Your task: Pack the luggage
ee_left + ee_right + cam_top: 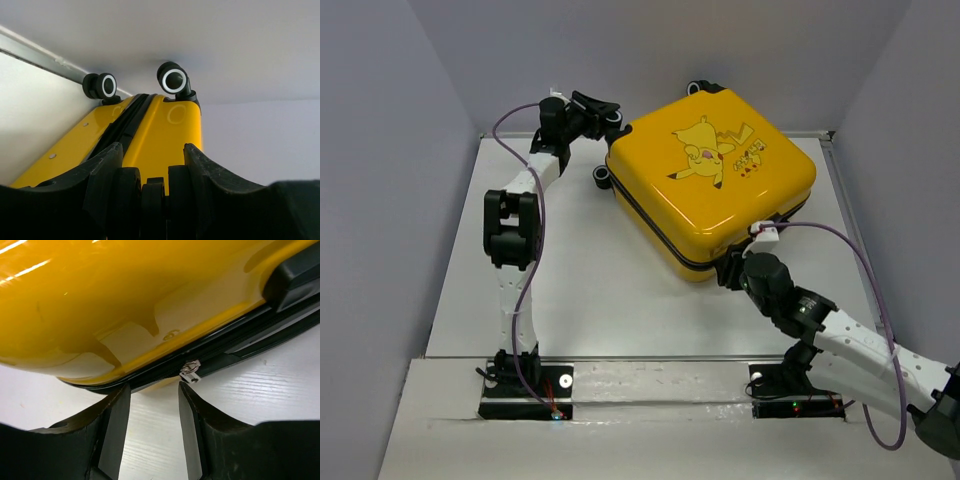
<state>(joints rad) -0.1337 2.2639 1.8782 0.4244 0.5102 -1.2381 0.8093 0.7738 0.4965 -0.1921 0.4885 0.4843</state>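
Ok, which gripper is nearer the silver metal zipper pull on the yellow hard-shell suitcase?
Right. The right gripper sits just short of the zipper pull, jaws open toward it; the left gripper is at the far wheeled corner of the suitcase.

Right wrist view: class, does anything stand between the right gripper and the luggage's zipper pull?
Nothing visible does. Only bare table lies between the open right gripper and the zipper pull on the black seam of the luggage.
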